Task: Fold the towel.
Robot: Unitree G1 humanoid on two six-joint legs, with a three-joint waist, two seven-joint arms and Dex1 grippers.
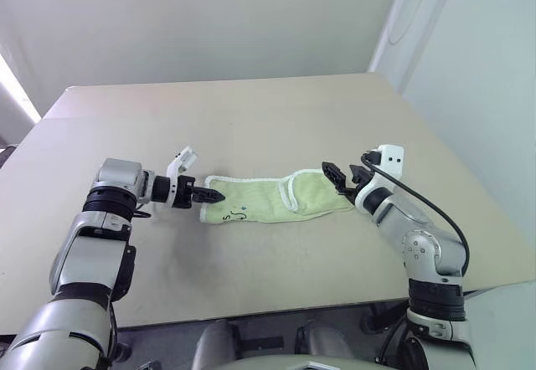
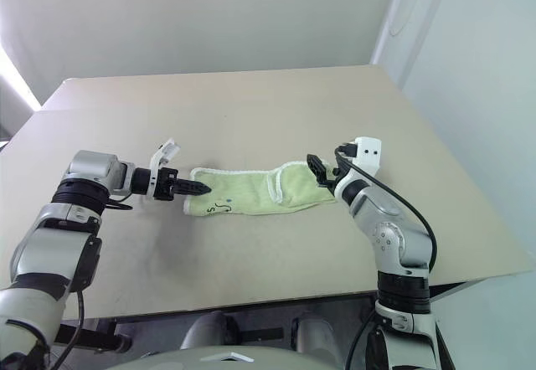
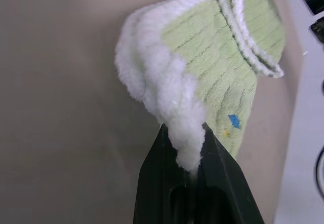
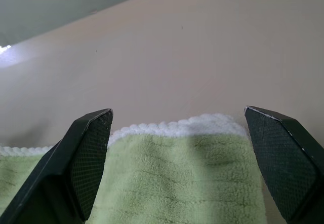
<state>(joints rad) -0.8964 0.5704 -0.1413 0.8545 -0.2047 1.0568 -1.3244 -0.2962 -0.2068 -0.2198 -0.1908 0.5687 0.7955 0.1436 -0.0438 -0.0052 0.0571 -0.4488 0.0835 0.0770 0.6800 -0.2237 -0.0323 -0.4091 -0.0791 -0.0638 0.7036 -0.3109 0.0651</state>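
Meanwhile, the towel lay stretched in a narrow band across the middle of the beige worktop, already doubled over along its length, with its white stitched edging showing along the far side and around a folded flap toward the robot's right. Dark handwritten marks sat near the corner at the robot's left. The left end effector came in from the left, pointing toward the right and tilted down, its two black fingers pressed together on the white edge of that left corner; the left wrist view showed the terry hem bunched and pinched between them, with the cloth beyond it lifting off the worktop in a soft fold. The right end effector stood at the towel's opposite end, its fingers spread wide, one at each side of the cloth's edge, gripping nothing. In the right wrist view, the green pile and its white border lay flat between the two open tips. Both arms reached in from the near edge of the worktop.
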